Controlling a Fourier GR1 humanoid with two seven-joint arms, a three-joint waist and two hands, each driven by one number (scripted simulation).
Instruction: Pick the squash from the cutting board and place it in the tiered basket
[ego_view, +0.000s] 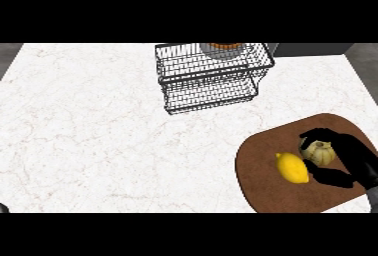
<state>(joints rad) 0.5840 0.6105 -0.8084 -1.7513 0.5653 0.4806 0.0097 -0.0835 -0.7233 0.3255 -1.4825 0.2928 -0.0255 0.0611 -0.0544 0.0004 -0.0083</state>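
White marble worktop (88, 140) spreads under me. At its near left edge a dark sliver may be my left hand (3, 208); I cannot tell its state. Near right, on the brown cutting board (273, 192), my right hand (354, 162) curls round the squash (319, 151), pale, round and ribbed, just beside a yellow lemon (292, 167). I judge this the grasping step; next comes a lift clear of the lemon, then a carry to the wire tiered basket (210, 80) far ahead.

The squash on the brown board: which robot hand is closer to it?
Right. The right hand curls round the squash; of the left hand, at most a dark sliver shows at the view's lower-left corner.
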